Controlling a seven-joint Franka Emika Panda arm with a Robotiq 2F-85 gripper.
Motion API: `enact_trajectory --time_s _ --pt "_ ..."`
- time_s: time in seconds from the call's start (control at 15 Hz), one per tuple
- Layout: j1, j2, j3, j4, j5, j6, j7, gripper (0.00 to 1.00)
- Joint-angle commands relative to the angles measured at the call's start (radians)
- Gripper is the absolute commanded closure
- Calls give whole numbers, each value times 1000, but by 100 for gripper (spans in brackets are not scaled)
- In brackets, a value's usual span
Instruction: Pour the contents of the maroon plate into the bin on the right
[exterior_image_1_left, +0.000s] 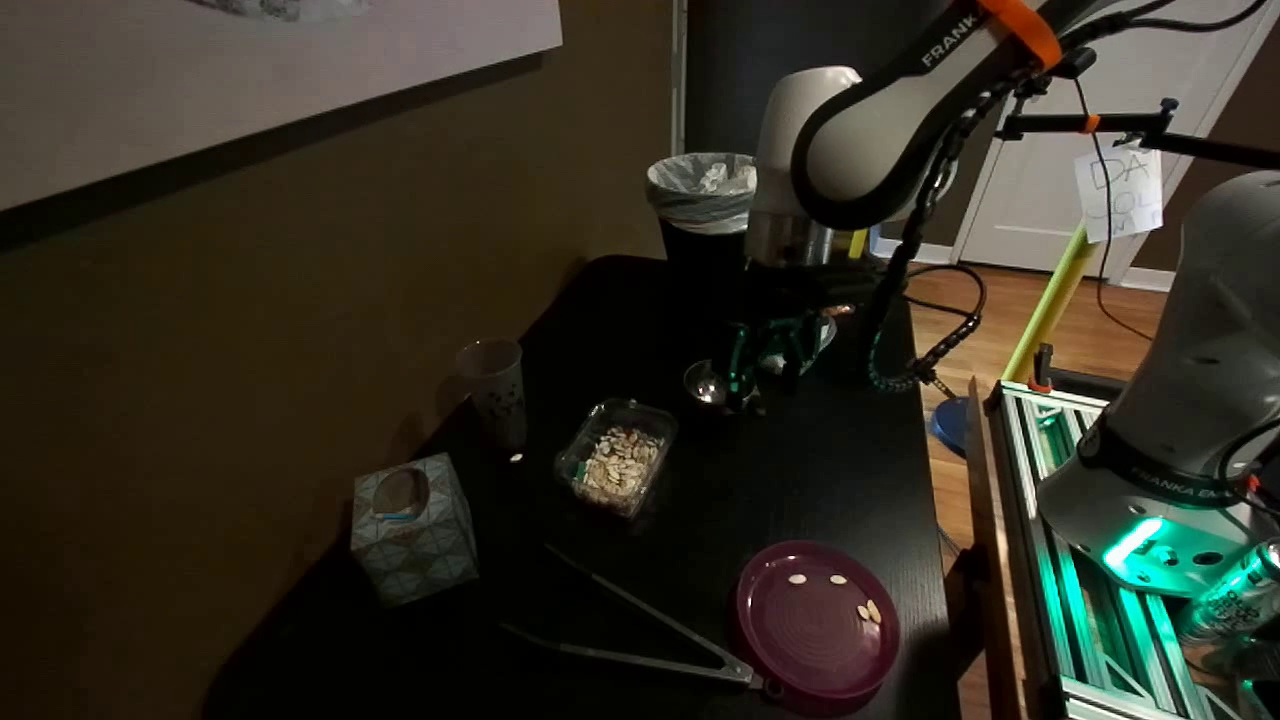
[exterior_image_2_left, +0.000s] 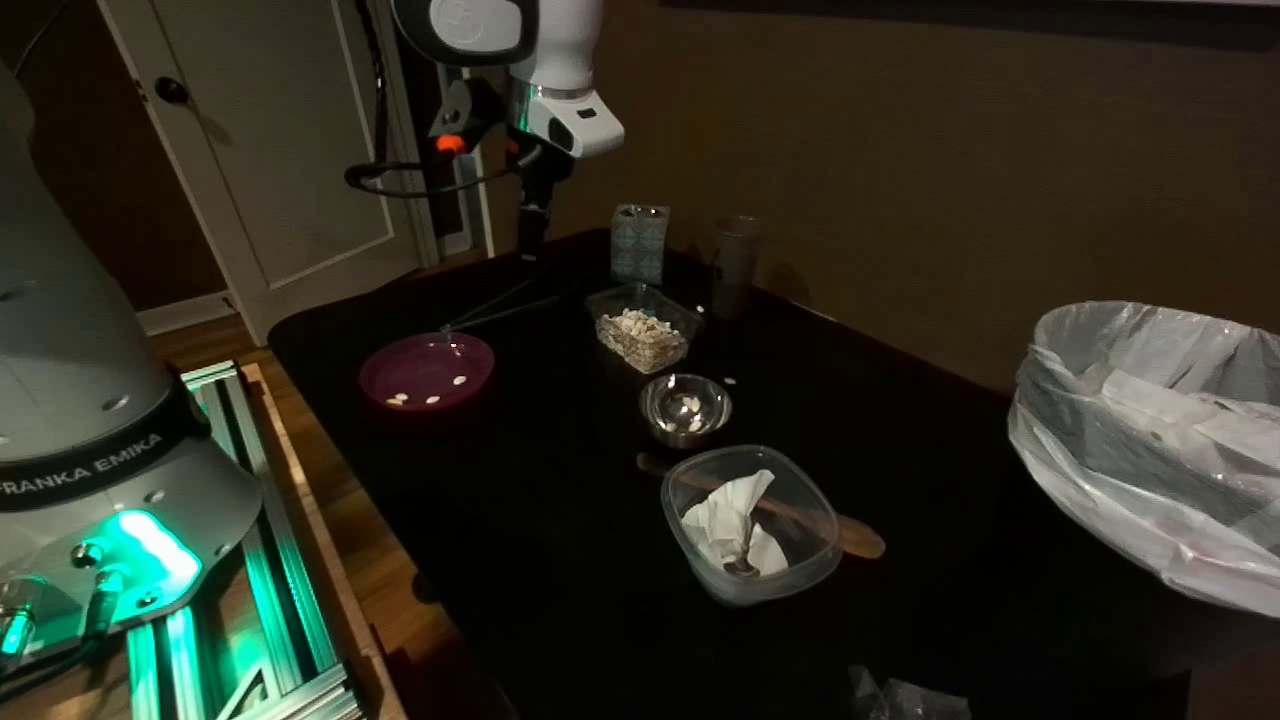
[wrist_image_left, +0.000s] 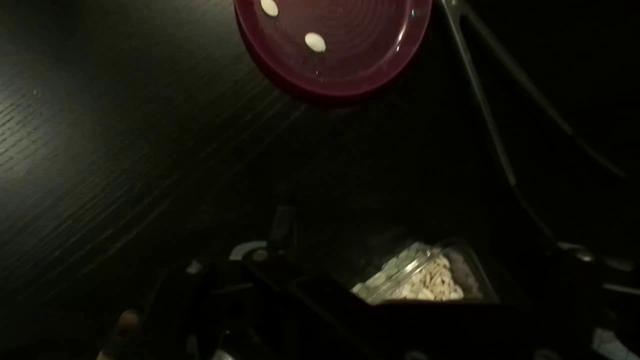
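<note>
In an exterior view, a Franka arm (exterior_image_1_left: 890, 140) bends over a black table (exterior_image_1_left: 850, 470). Its Robotiq gripper (exterior_image_1_left: 770, 378) points down, jaws wide apart, nothing held. The maroon plate (exterior_image_1_left: 800, 645) lies flat near the table's edge, well apart from the gripper, with four pale pumpkin seeds (exterior_image_1_left: 838, 580) on it. Metal tongs (exterior_image_1_left: 730, 670) lie just beside its rim. Toward the far end stands the bin (exterior_image_1_left: 702, 215), its whitish liner folded over.

In an exterior view, the plate (exterior_image_2_left: 430, 365) is at the left, the bin (exterior_image_2_left: 1150, 490) at the right. Between them sit a small steel bowl (exterior_image_2_left: 668, 408) and a clear plastic tub (exterior_image_2_left: 795, 575) holding a crumpled napkin (exterior_image_2_left: 725, 510). The gripper is edge-on here, hiding its spread.

In the wrist view, the fingers (wrist_image_left: 283, 227) come in from the bottom, far apart; a seed-filled clear container (wrist_image_left: 467, 267) shows between them. The plate, partly cut off, is at the top, tongs to its right.

The step in hand appears to be the approach: the plate is not yet grasped. The next move likely calls for setting one finger inside the raised rim and one outside, closing, and lifting level so the loose seeds stay on, then carrying it past bowl and tub before tipping over the bin.
</note>
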Motion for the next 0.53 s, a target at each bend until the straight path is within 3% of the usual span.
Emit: enact_trajectory --time_s 0.0,0.07,0.47 --pt "52 -72 -49 -75 128 -64 -267 0" --pt "41 -16 -21 -39 67 -13 -138 0" --pt "64 -25 -34 -56 76 -66 -301 0"
